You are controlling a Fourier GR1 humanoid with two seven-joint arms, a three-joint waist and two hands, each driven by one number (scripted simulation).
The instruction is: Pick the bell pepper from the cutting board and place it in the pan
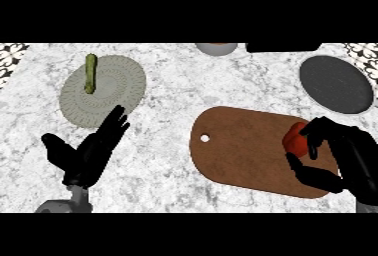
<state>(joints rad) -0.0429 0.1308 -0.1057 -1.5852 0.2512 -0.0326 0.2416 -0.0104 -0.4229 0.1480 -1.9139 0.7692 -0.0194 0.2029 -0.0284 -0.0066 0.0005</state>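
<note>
Fingers (316, 136) and thumb of the right hand (347, 157) curl around the bell pepper (297, 140), the fingers arching over its top and the thumb reaching in from below, so the red fruit sits pinched between them with only its left side showing. That wrap looks meant to cage a round, smooth thing that could roll away, rather than press it flat. The pepper lies at the right end of the cutting board (240, 152), and I cannot tell whether it has left the wood yet. The board is brown, with a small hanging hole near its left end, and lies at a slant on the marble counter (170, 75).

Up and to the right of the board, near but apart from it, sits the dark round pan (336, 84); judging by that, the carry would be a short lift away from the robot.

At the lower left, the left hand (92, 150) rests open, fingers up. Beyond it a pale round plate (111, 95) holds a green stalk (91, 73) along its upper left edge.
</note>
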